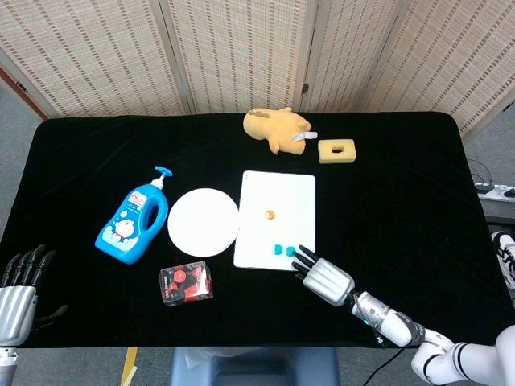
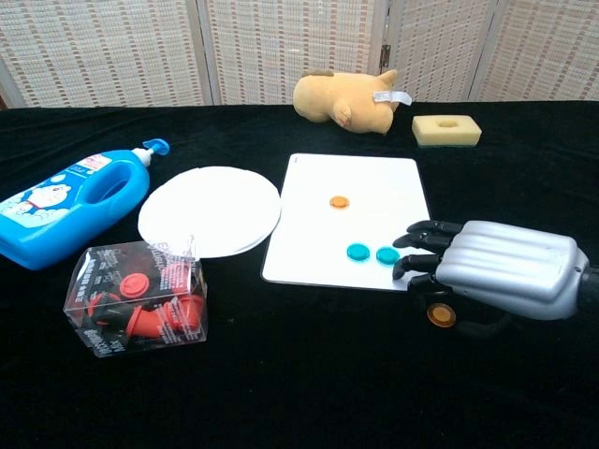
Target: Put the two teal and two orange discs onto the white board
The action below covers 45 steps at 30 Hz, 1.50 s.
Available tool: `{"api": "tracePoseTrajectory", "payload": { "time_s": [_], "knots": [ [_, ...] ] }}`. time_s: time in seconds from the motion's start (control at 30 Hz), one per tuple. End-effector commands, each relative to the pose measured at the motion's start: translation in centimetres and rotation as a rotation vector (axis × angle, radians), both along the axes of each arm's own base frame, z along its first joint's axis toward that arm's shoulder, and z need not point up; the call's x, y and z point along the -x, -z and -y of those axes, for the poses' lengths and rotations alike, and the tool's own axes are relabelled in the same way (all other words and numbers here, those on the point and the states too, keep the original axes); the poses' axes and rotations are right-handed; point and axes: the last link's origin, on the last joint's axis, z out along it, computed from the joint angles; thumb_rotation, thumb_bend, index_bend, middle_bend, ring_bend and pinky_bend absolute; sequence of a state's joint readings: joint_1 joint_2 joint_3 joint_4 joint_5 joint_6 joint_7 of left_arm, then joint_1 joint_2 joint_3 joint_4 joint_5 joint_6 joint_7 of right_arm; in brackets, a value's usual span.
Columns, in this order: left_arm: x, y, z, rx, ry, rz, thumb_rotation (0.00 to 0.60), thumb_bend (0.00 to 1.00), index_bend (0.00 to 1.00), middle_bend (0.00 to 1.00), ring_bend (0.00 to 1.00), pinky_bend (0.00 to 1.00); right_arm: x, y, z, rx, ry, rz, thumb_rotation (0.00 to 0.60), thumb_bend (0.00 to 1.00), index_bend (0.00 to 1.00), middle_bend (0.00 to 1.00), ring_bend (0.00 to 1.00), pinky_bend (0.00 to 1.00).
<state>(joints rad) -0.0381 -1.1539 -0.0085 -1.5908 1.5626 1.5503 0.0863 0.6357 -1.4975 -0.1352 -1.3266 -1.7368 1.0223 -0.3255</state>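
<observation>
Orange disc (image 2: 441, 315) under right hand (image 2: 501, 273); chest view only

I can't read any text from here. The blue bottle (image 2: 65, 208) carries a label — a cartoon figure, its lettering too small.

Staged robot test area, lab-like rather than domestic. Table (image 1: 72, 153) draped wholly in black cloth, backed by woven folding screens (image 1: 241, 48) that close off the room. Unrelated props laid out: blue pump bottle (image 1: 133, 221), plush toy (image 1: 278, 126), yellow sponge (image 1: 336, 150), white board (image 1: 278, 201). Grey floor and power strip (image 1: 495, 191) at right edge.
</observation>
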Motion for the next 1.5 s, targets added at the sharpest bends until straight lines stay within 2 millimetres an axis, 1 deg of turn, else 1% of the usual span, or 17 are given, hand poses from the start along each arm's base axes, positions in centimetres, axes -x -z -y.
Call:
{"api": "tracePoseTrajectory", "payload": {
  "time_s": [0.03,0.23,0.47,0.57,0.67,0.77,0.8,0.93,1.07,1.23,1.4,1.5],
  "knots": [
    [0.0,0.0,0.0,0.001,0.000,0.001,0.600,0.12,0.00,0.00,0.00,0.00,0.0,0.0,-0.1,0.000,-0.001,0.001,0.600,0.29,0.41,0.16,0.02,0.00],
    [0.2,-0.1,0.1,-0.001,-0.002,0.004,0.600,0.12,0.00,0.00,0.00,0.00,0.0,0.0,-0.2,0.003,-0.002,0.011,0.600,0.29,0.47,0.18,0.03,0.00],
    [0.2,-0.1,0.2,-0.004,0.002,0.008,0.600,0.12,0.00,0.00,0.00,0.00,-0.3,-0.6,-0.1,0.021,-0.011,0.031,0.600,0.29,0.49,0.18,0.03,0.00],
    [0.2,-0.1,0.2,-0.004,0.002,0.008,0.600,0.12,0.00,0.00,0.00,0.00,-1.0,-1.3,0.2,0.040,-0.008,0.065,0.600,0.29,0.49,0.18,0.03,0.00],
    [0.2,-0.1,0.2,-0.005,0.004,0.007,0.600,0.12,0.00,0.00,0.00,0.00,-2.2,-2.2,1.0,0.048,0.027,0.126,0.600,0.29,0.49,0.19,0.03,0.00],
    [0.2,-0.1,0.3,-0.007,0.005,0.008,0.600,0.12,0.00,0.00,0.00,0.00,-3.6,-3.0,2.7,0.080,0.059,0.165,0.600,0.29,0.49,0.19,0.03,0.00],
    [0.1,-0.1,0.3,-0.007,0.006,0.008,0.600,0.12,0.00,0.00,0.00,0.00,-4.1,-3.2,3.5,0.096,0.072,0.171,0.600,0.29,0.49,0.19,0.03,0.00],
    [0.1,-0.1,0.3,-0.009,0.004,0.008,0.600,0.12,0.00,0.00,0.00,0.00,-5.5,-3.1,6.3,0.131,0.131,0.188,0.600,0.29,0.49,0.19,0.03,0.00],
    [0.1,-0.2,0.3,-0.009,0.000,0.004,0.600,0.12,0.00,0.00,0.00,0.00,-6.6,-2.2,8.4,0.149,0.167,0.184,0.600,0.29,0.49,0.19,0.03,0.00],
    [0.2,-0.2,0.4,-0.007,-0.008,0.002,0.600,0.12,0.00,0.00,0.00,0.00,-7.5,-0.6,10.8,0.173,0.212,0.159,0.600,0.29,0.49,0.19,0.02,0.00],
    [0.4,-0.2,0.4,-0.008,-0.018,0.001,0.600,0.12,0.00,0.00,0.00,0.00,-8.0,1.0,12.6,0.193,0.250,0.137,0.600,0.29,0.49,0.18,0.02,0.00],
    [0.5,-0.2,0.4,-0.007,-0.024,0.000,0.600,0.12,0.00,0.00,0.00,0.00,-8.0,1.5,13.4,0.210,0.273,0.126,0.600,0.29,0.49,0.18,0.02,0.00]
  ]
}}
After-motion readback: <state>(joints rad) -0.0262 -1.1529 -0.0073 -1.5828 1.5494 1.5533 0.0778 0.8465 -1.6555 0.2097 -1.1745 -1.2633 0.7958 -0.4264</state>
